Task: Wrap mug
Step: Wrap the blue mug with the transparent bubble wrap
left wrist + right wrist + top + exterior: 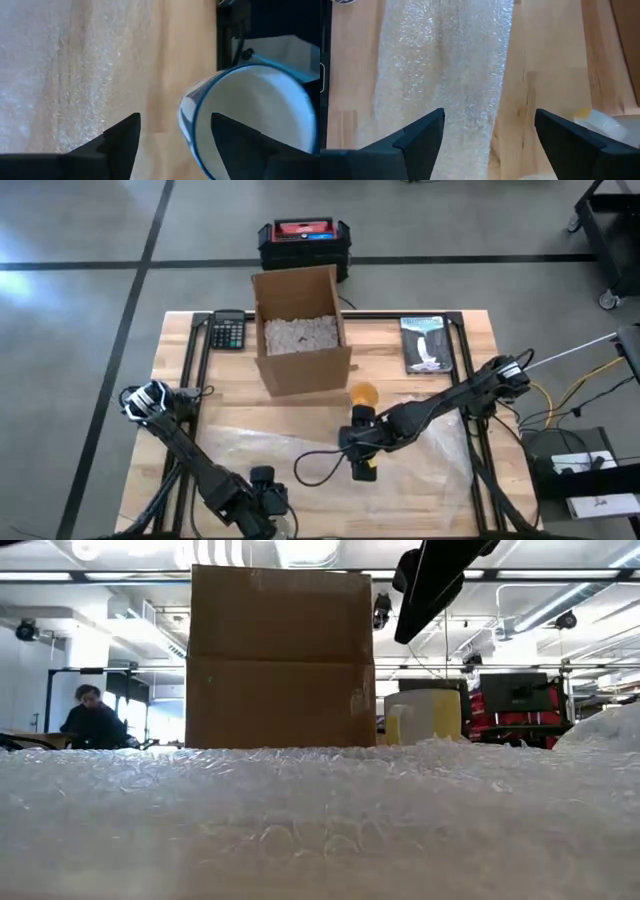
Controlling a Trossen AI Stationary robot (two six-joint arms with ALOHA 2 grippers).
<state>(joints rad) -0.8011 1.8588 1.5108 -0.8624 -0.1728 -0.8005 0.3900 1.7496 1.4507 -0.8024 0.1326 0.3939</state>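
Note:
A white mug with a blue rim [260, 95] shows only in the left wrist view, its mouth toward the camera, at the table's near edge. My left gripper [175, 119] [268, 498] is open around its wall. A sheet of bubble wrap [290, 442] lies flat over the table's near half. My right gripper [489, 112] [360, 452] hovers open above the wrap's far part, touching nothing. A pale yellow mug [362, 393] [430, 715] stands upright on the wood beside the cardboard box. My left gripper has one finger [242, 145] in front of or inside the mug's mouth and the other finger [120, 142] outside, with the mug's wall [186, 117] between them. The gap is wide. I cannot tell whether either finger touches the mug.
An open cardboard box [298, 330] with pale filling stands at the table's far middle. A calculator [228, 332] lies to its left and a book [427, 343] to its right. A black cable [315, 465] loops over the wrap. A person sits far behind the table [92, 725].

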